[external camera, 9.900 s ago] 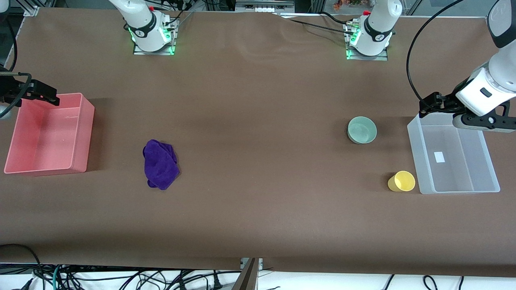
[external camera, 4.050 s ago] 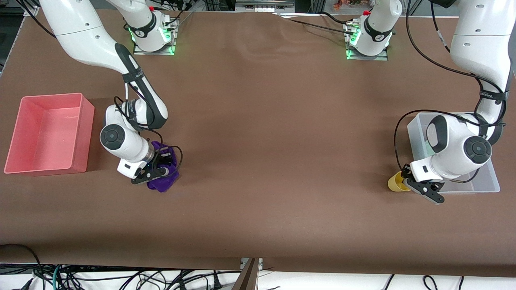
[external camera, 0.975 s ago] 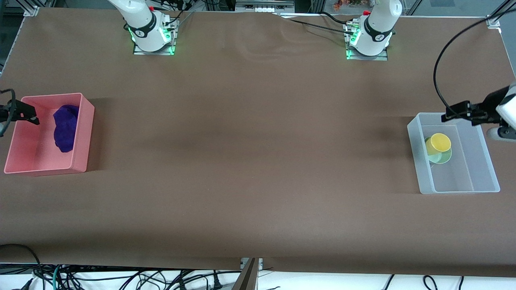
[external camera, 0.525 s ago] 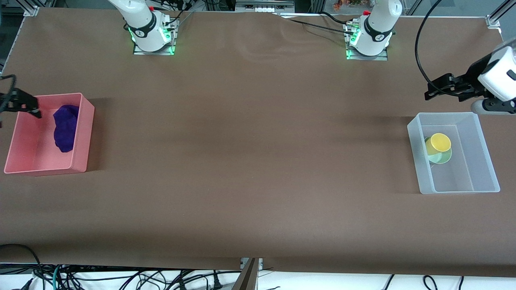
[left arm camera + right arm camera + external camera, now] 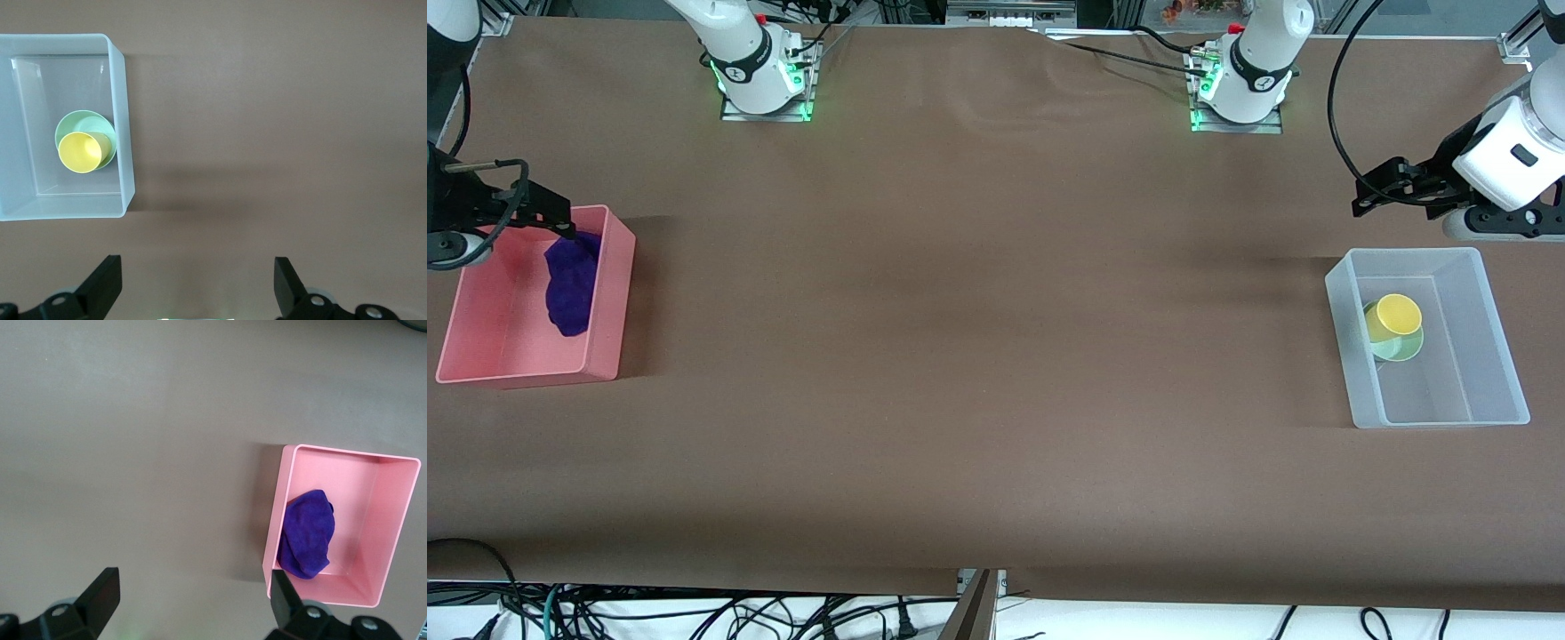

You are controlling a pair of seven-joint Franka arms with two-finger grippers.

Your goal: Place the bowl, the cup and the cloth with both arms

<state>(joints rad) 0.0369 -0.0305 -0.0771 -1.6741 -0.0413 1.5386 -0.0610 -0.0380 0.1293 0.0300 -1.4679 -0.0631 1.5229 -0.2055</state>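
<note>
The yellow cup [image 5: 1395, 316] sits in the mint-green bowl [image 5: 1400, 346] inside the clear bin [image 5: 1489, 293] at the left arm's end of the table. Cup [image 5: 80, 151], bowl [image 5: 72, 124] and bin [image 5: 123, 133] also show in the left wrist view. The purple cloth [image 5: 569, 283] lies in the pink bin [image 5: 614, 302] at the right arm's end, and shows in the right wrist view [image 5: 307, 533]. My left gripper [image 5: 1371, 188] is open and empty, up in the air over the table beside the clear bin. My right gripper [image 5: 547, 212] is open and empty over the pink bin's rim.
The brown table [image 5: 978, 338] stretches between the two bins. The arm bases [image 5: 763, 80] [image 5: 1240, 84] stand along the edge farthest from the front camera. Cables hang below the edge nearest that camera.
The left gripper has risen a little and moved away from the front camera, and the right one has barely moved, both staying open and empty. The right one now hangs over the pink bin's rim. Cup, bowl and cloth have moved from the table into the bins.
</note>
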